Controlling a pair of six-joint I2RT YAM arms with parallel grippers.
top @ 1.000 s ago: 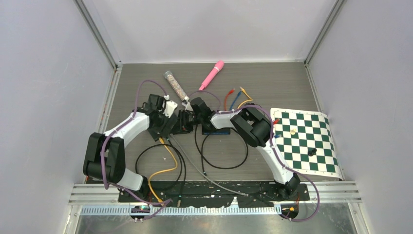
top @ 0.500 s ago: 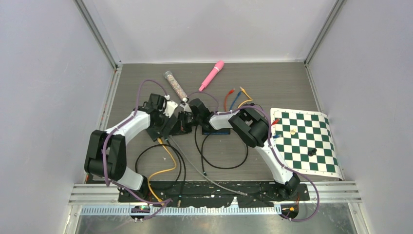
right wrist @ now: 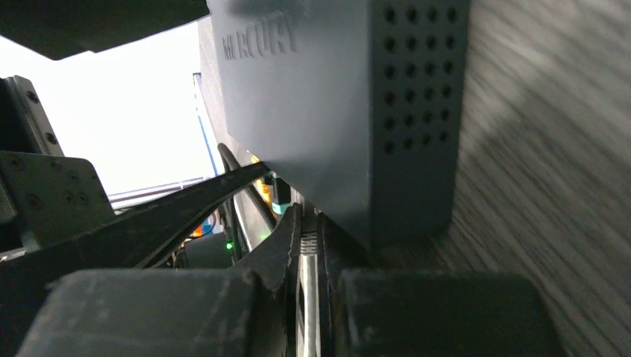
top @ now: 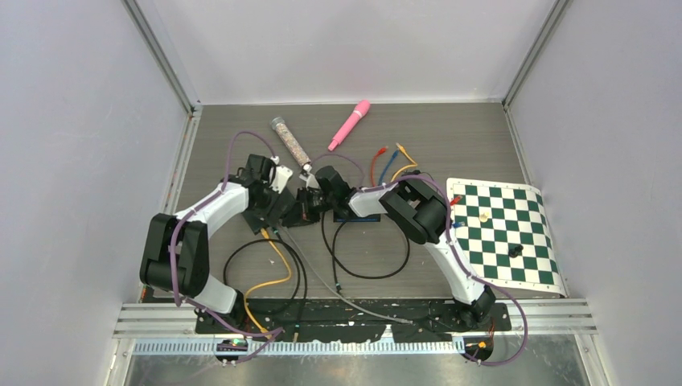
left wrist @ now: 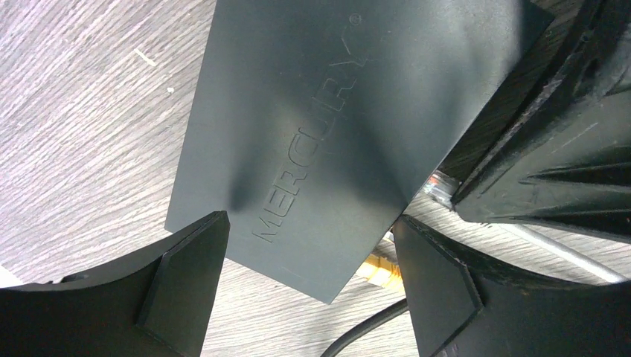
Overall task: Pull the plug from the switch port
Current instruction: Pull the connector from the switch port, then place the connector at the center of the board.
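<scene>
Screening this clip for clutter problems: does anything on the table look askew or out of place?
The chess mat at the right lies slightly askew, and its near edge seems to curl up. Nothing else stands out.

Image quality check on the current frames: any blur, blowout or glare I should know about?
Top view: evenly lit, sharp, soft shadows only. Left wrist view: switch in focus, faint sheen, embossed lettering readable, left tool near-black. Right wrist view: background left of the switch blown out white, table at right smeared, right tool dark and soft up close.
</scene>
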